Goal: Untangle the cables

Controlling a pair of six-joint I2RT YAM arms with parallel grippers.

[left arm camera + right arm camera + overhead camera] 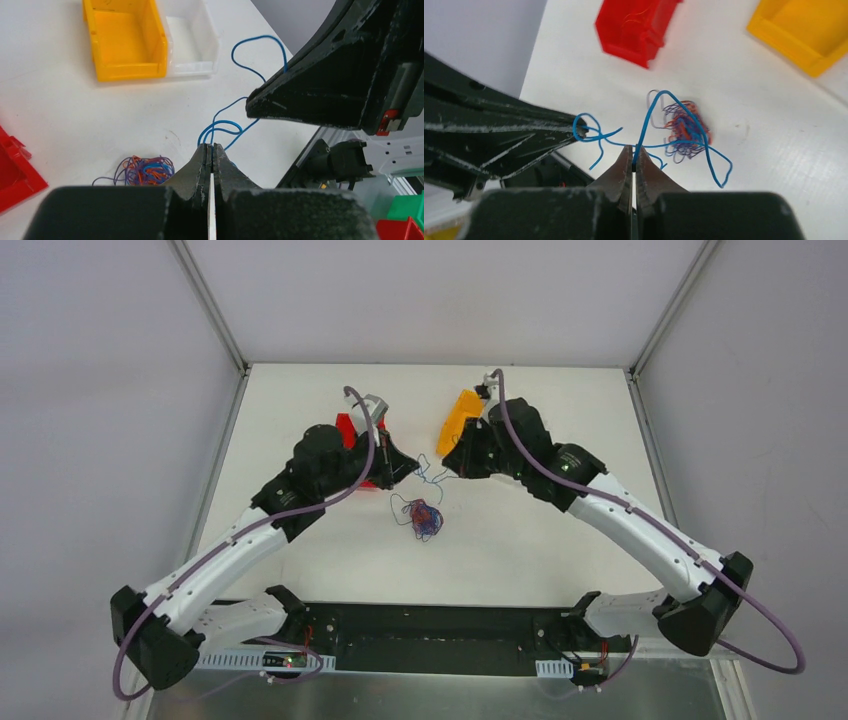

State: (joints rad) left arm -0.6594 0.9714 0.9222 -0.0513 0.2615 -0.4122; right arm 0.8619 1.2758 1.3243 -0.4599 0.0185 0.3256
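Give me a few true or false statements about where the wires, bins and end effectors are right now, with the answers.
1. The left end effector is shut on a thin blue wire. True.
2. The right end effector is open and empty. False: it is shut on the thin blue wire too.
3. The tangled bundle of red, blue and purple wires lies in the yellow plastic bin. False: it lies on the white table, outside every bin.
4. The red plastic bin stands beside the left end effector. True.
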